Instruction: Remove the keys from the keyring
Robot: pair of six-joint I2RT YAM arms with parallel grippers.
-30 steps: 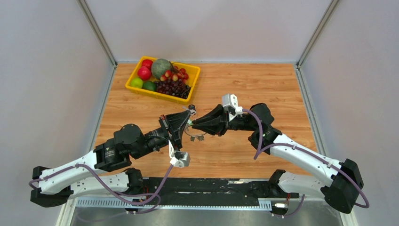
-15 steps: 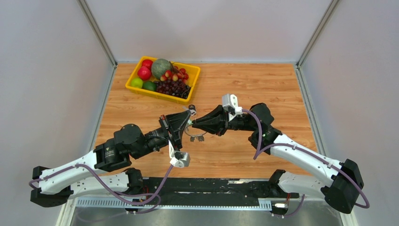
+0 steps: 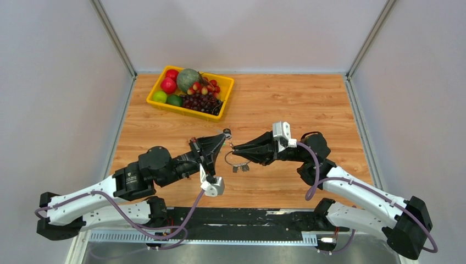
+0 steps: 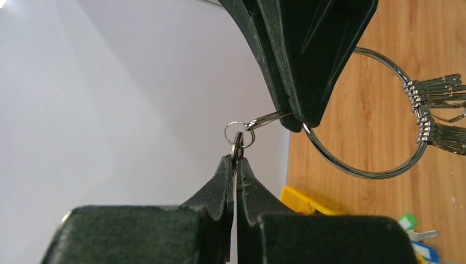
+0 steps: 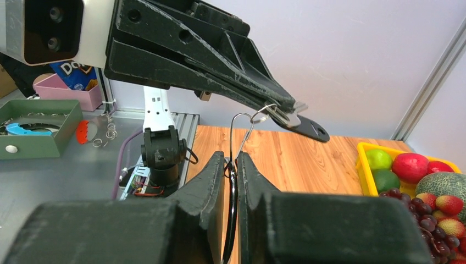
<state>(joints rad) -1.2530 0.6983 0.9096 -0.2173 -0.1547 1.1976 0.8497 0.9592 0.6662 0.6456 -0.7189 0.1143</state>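
The keyring (image 4: 362,170) is a large thin silver loop held above the table; my right gripper (image 5: 231,157) is shut on its wire, and in the top view it (image 3: 233,147) comes in from the right. A bunch of silver keys (image 4: 434,113) hangs on the loop, seen in the top view as keys (image 3: 239,167) below the keyring (image 3: 229,159). My left gripper (image 4: 234,159) is shut on one key edge-on, whose small split ring (image 4: 239,135) sits just past the tips. From the right wrist that key (image 5: 305,125) shows a black head.
A yellow tray (image 3: 226,82) of fruit stands at the back left of the wooden table (image 3: 308,104). Loose keys with green and blue tags (image 4: 417,242) lie on the wood near the tray. Grey walls close in both sides.
The right gripper has tightened on the ring and drawn back to the right and nearer. The left gripper's tip has sunk slightly. The ring and its keys hang nearer the front.
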